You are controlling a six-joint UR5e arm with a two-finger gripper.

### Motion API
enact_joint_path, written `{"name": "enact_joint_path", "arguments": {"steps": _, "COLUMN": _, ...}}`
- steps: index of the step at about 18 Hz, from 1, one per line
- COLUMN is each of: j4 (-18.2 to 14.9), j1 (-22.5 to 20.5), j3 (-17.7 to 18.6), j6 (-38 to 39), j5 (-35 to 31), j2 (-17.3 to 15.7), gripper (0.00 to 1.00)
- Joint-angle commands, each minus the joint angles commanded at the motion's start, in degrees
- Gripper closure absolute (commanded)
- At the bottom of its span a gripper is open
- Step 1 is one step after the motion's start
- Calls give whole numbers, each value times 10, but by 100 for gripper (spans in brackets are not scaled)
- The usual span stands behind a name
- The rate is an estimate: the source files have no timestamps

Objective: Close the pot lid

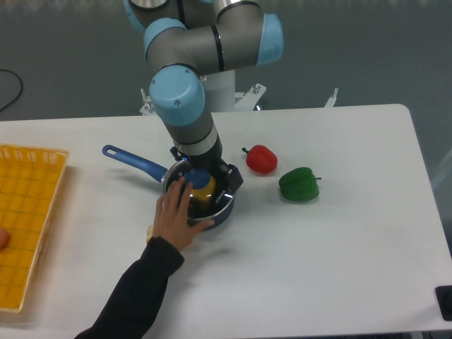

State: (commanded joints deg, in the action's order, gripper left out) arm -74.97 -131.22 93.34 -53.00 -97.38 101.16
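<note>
The dark pot (pixel 224 212) with its long blue handle (pixel 131 160) stands left of the table's middle. The glass lid (pixel 185 185) with its blue knob (pixel 198 176) lies over the pot's mouth, its metal rim showing along the left edge. Something yellow (pixel 205 191) shows through the glass. My gripper (pixel 205 180) points straight down over the pot and is open at the knob, with its fingers mostly hidden under the wrist. A person's hand (pixel 175 212) rests on the pot's left front side and on the lid.
A red pepper (pixel 261 159) and a green pepper (pixel 299 183) lie right of the pot. A yellow basket (pixel 28 212) sits at the left edge with an orange thing (pixel 3 239) in it. The person's dark sleeve (pixel 134 289) reaches in from the front. A small beige thing (pixel 150 232) lies by the wrist.
</note>
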Motion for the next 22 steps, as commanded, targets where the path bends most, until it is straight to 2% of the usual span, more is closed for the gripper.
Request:
{"name": "enact_joint_path", "arguments": {"steps": 2, "j4": 1, "j1": -3, "j3": -3, "j6": -4, "j5": -2, "j2": 24, "gripper": 0}}
{"name": "enact_joint_path", "arguments": {"steps": 4, "j4": 1, "j1": -31, "j3": -12, "j6": -17, "j5": 0, "j2": 30, "gripper": 0}}
{"name": "enact_joint_path", "arguments": {"steps": 7, "j4": 0, "j1": -69, "j3": -11, "j6": -124, "j5": 4, "j2": 27, "gripper": 0}}
{"name": "enact_joint_path", "arguments": {"steps": 9, "j4": 0, "j1": -117, "j3": -8, "j6": -159, "j5": 11, "j2": 25, "gripper": 0}}
{"name": "enact_joint_path", "arguments": {"steps": 13, "j4": 13, "j1": -170, "j3": -11, "j6": -234, "j5": 20, "j2": 31, "gripper": 0}}
{"name": "enact_joint_path", "arguments": {"steps": 17, "j4": 18, "j1": -229, "j3": -22, "j6": -285, "j5": 75, "j2": 25, "gripper": 0}}
{"name": "enact_joint_path", "arguments": {"steps": 22, "j4": 19, "j1": -258, "j3": -21, "j6": -326, "j5": 75, "j2": 25, "gripper": 0}}
